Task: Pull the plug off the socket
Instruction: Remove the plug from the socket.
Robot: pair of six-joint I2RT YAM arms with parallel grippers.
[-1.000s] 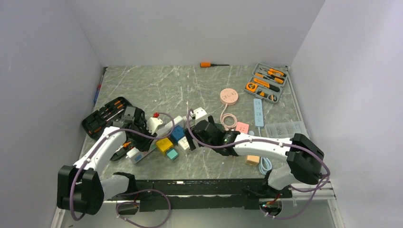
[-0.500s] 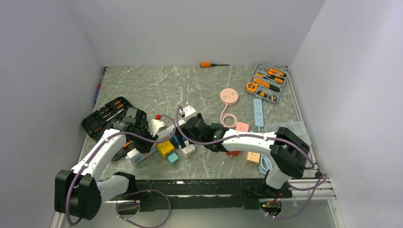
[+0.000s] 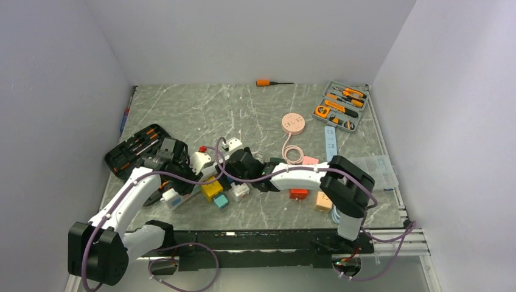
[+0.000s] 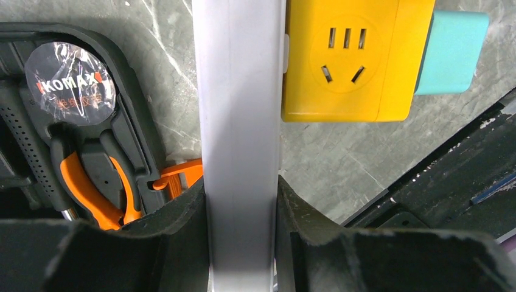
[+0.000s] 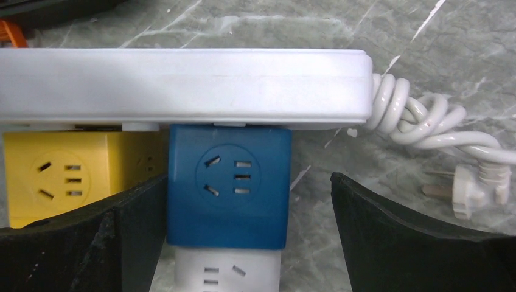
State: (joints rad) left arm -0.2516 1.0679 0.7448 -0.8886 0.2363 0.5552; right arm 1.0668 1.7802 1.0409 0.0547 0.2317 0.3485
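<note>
Because the right wrist camera looks straight at it, I can place the blue plug cube (image 5: 228,185) with confidence: it is plugged into the long side of the white power strip (image 5: 182,85), near the end where the cord comes out, with its own socket face turned to the camera. A white cube (image 5: 228,267) is stacked on its far side from the strip, and a yellow cube (image 5: 73,176) sits just beside it on the same strip. My right gripper (image 5: 249,207) stands wide around the blue plug cube; one finger is at or just beside the cube's side next to the yellow one, and the other is well clear, so nothing is clamped. From the left wrist I see the left gripper (image 4: 240,225) closed narrow on the power strip, a finger pressed against each long side. In that view a teal cube (image 4: 453,52) hangs off the yellow cube's outer end. The strip's coiled cord (image 5: 420,118) lies on the grey marble table (image 5: 426,36) and ends in a loose wall plug (image 5: 471,188). Just beside the strip on the left arm's side lies an open black tool case (image 4: 73,121) holding orange-handled pliers (image 4: 91,194). From above, the whole cluster sits left of centre, toward the near edge.
</note>
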